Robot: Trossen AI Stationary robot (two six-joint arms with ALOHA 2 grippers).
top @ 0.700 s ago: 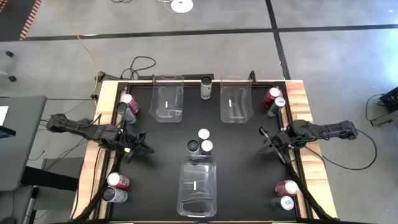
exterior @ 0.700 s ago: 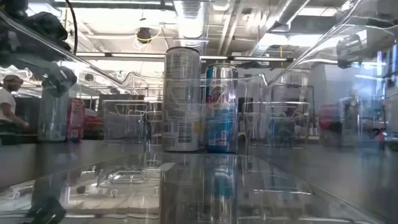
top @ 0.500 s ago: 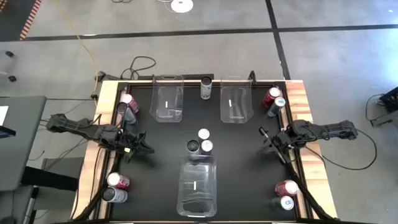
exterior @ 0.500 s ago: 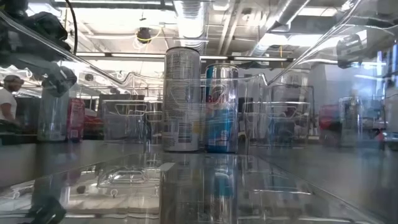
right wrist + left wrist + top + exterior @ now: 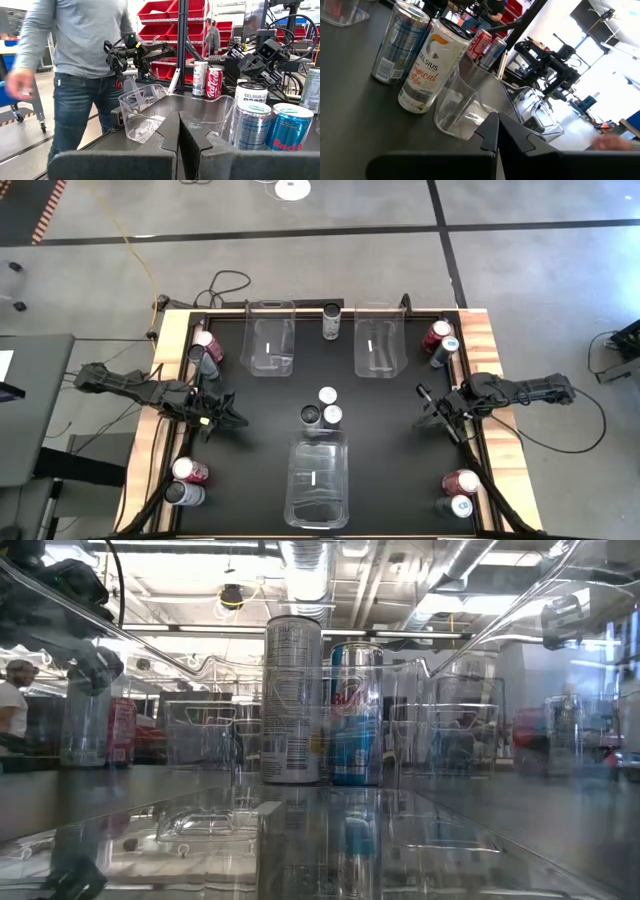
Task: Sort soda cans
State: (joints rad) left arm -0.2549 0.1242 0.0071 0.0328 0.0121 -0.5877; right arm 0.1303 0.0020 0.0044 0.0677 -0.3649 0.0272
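Overhead, I see the black tabletop (image 5: 390,480) carrying three clear bins: two side by side at the far edge (image 5: 270,338) (image 5: 380,340) and one at the near edge (image 5: 318,480). The soda cans stand in small groups. Three cluster at the centre (image 5: 322,410), just beyond the near bin; in my low view two of these appear as a silver can (image 5: 292,700) and a blue can (image 5: 356,712) standing upright side by side. A single can (image 5: 331,321) stands between the two far bins. The remaining cans sit in the four corners, two visible at each: a red and a dark one at far left (image 5: 205,350), a red and a dark one at near left (image 5: 187,481), a red and a blue-topped one at far right (image 5: 440,341), and a red and a blue-topped one at near right (image 5: 460,491). My left gripper (image 5: 232,418) rests low over the left side of the tabletop, between the two left corner groups, its jaws closed on nothing; its wrist view confirms the dark fingers (image 5: 489,132) pressed together, pointing toward the central cans. My right gripper (image 5: 424,405) lies over the right side, between the right corner groups, its jaws likewise closed and empty, with fingers (image 5: 170,131) meeting in its wrist view. Beyond the tabletop, a person (image 5: 80,60) in a grey top and jeans stands in the room.
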